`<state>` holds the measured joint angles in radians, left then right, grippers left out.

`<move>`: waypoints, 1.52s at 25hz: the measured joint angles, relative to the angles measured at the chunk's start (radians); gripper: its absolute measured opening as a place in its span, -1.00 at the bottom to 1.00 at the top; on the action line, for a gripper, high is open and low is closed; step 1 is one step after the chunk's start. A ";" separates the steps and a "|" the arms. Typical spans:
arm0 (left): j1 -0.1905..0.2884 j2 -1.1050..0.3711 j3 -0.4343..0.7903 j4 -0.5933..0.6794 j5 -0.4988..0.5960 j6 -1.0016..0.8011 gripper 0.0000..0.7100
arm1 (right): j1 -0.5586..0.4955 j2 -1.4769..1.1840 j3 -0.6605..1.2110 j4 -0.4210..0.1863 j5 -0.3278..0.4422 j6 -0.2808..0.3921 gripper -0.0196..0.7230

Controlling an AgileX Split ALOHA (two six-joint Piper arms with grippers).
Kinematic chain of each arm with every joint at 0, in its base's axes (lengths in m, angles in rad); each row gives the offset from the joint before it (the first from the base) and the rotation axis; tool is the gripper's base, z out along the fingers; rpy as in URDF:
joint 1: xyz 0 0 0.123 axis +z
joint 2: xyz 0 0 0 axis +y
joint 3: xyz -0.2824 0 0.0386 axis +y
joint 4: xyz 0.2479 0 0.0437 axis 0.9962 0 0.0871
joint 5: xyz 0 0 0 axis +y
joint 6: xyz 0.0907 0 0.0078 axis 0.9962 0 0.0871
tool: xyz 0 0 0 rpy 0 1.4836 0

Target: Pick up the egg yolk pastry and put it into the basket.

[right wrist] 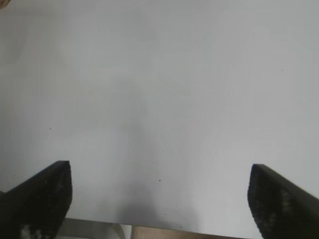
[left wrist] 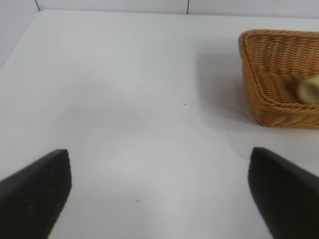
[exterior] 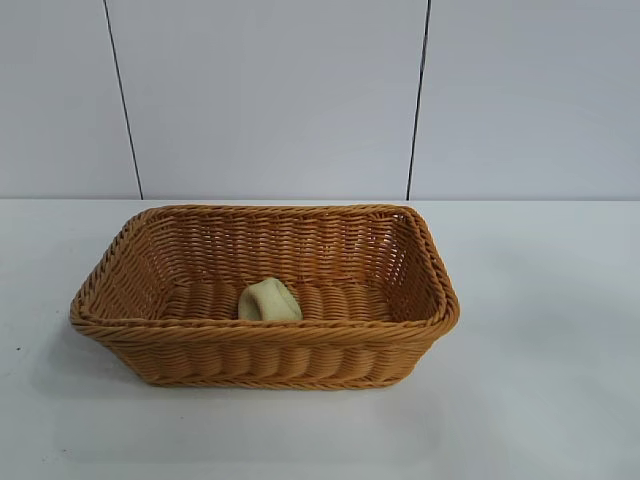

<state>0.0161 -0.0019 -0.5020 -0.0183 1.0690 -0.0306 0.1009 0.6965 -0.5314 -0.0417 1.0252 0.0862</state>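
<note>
The egg yolk pastry (exterior: 269,301), a pale cream-yellow lump, lies on the floor of the orange-brown wicker basket (exterior: 120,325), near its front wall. The left wrist view shows the basket's (left wrist: 259,94) corner with the pastry (left wrist: 309,89) inside. My left gripper (left wrist: 159,172) hangs wide open over bare white table, well away from the basket, with nothing between its fingers. Over bare table by the table's edge, my right gripper (right wrist: 159,177) is also wide open and empty. Neither arm appears in the exterior view.
The white table (exterior: 540,400) stretches all round the basket. A white panelled wall (exterior: 270,100) rises behind it. The table's edge (right wrist: 149,228) runs just under the right gripper.
</note>
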 joint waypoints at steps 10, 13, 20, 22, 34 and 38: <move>0.000 0.000 0.000 0.000 0.000 0.000 0.95 | 0.000 -0.305 0.024 0.010 -0.001 -0.004 0.90; 0.000 0.000 0.000 0.000 0.000 0.001 0.95 | 0.000 -0.340 0.024 0.010 -0.004 -0.004 0.90; 0.000 0.000 0.000 0.000 0.000 0.001 0.95 | 0.000 -0.346 0.025 0.011 -0.006 -0.004 0.90; 0.000 0.000 0.000 0.000 0.000 0.001 0.95 | 0.000 -0.353 0.027 0.012 -0.006 -0.004 0.90; 0.000 0.000 0.000 0.000 0.000 0.001 0.95 | -0.050 -0.582 0.027 0.021 -0.006 -0.004 0.90; 0.000 0.000 0.000 0.000 0.000 0.001 0.95 | -0.093 -0.680 0.027 0.022 -0.006 -0.004 0.90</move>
<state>0.0161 -0.0019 -0.5020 -0.0183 1.0690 -0.0300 0.0079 0.0163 -0.5041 -0.0193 1.0197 0.0818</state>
